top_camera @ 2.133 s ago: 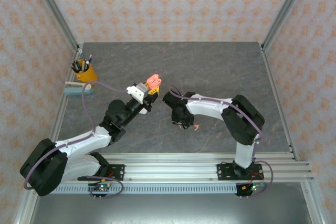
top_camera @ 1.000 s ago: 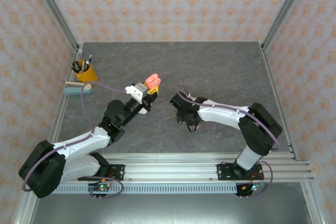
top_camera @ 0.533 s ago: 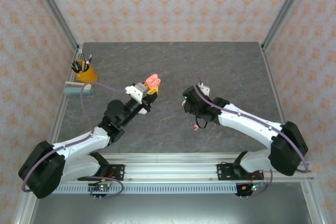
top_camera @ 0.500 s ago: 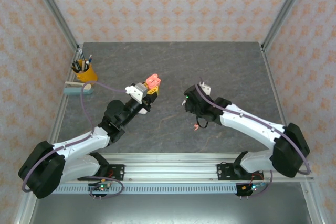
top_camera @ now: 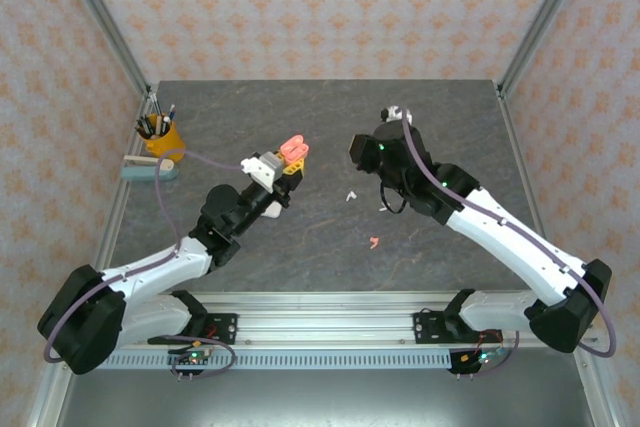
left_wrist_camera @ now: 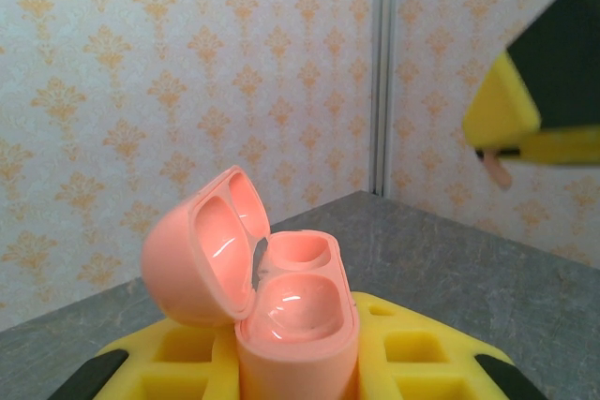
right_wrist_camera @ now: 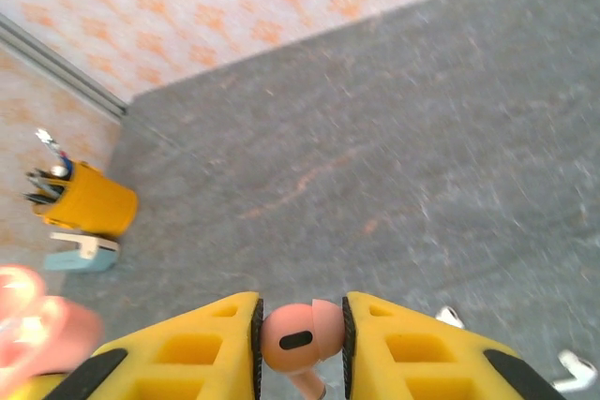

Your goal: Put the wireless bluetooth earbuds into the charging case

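Grey, stone-patterned table (top_camera: 430, 117) inside walls of peach wallpaper with an orange motif, metal posts at the corners.

Earbuds, by count: two coral, at least one white.
- One coral earbud (right_wrist_camera: 292, 336) pinched between the yellow pads of the right gripper (right_wrist_camera: 300, 314). Jaws narrowed to the bud's width, bulb up between the pads, stem hanging below. From the left wrist, visible as a small pink stem (left_wrist_camera: 501, 171) poking out under a yellow pad, up and to the right of the case.
- Loose on the table, between the two arms and nearer their bases: the second coral earbud (top_camera: 374, 242).
- Also loose on the table: one white earbud (top_camera: 350, 196), farther back than that coral one and apart from it.
- From the right wrist, two tiny white bits (right_wrist_camera: 448, 315) on the table at lower right, too small to name with certainty.

Cases, by count: one coral-pink, one white.
- One coral-pink charging case (left_wrist_camera: 292, 320) held upright in the left gripper (left_wrist_camera: 292, 367). Yellow pads closed tight on its lower body, whole case raised off the table.
- Lid hinged open and tipped to the left.
- Two wells in the base, both empty; two matching hollows inside the lid, also empty.

At the far left edge of the table: one yellow cup (top_camera: 161, 137) packed with several pens. Just beside it on the near side, one pale blue block (top_camera: 150, 170).
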